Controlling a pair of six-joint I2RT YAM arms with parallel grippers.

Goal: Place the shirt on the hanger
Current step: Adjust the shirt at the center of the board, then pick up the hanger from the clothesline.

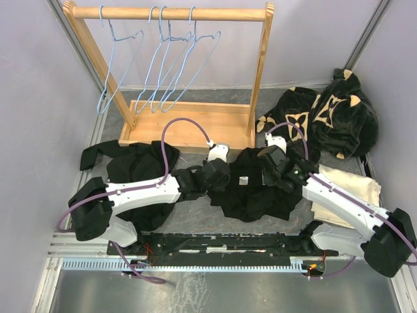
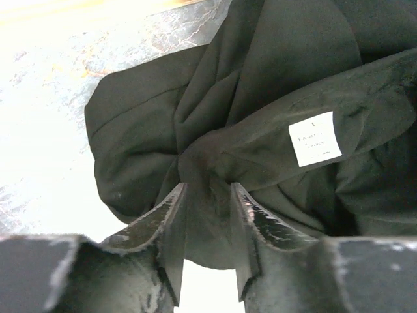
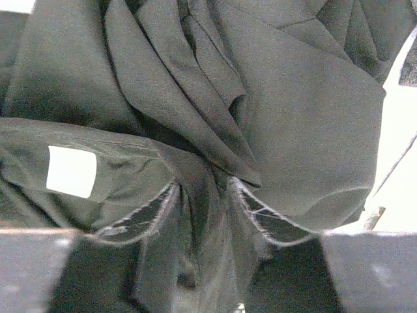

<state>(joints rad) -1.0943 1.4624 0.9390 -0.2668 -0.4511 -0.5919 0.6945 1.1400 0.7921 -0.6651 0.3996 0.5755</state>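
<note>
The left gripper (image 2: 207,218) has its fingers (image 2: 171,218) parted above the black shirt (image 2: 287,59), near its white tag (image 2: 315,138). The right gripper (image 3: 205,205) is opening above another part of it. The shirt lies bunched on the table (image 1: 195,210) between both arms, in front of the wooden rack (image 1: 169,13) where the blue hangers (image 1: 107,78) hang

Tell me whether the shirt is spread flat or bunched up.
Bunched up: the shirt lies crumpled, not flat, with deep folds of its cloth held in neither the left gripper nor the right gripper.
</note>
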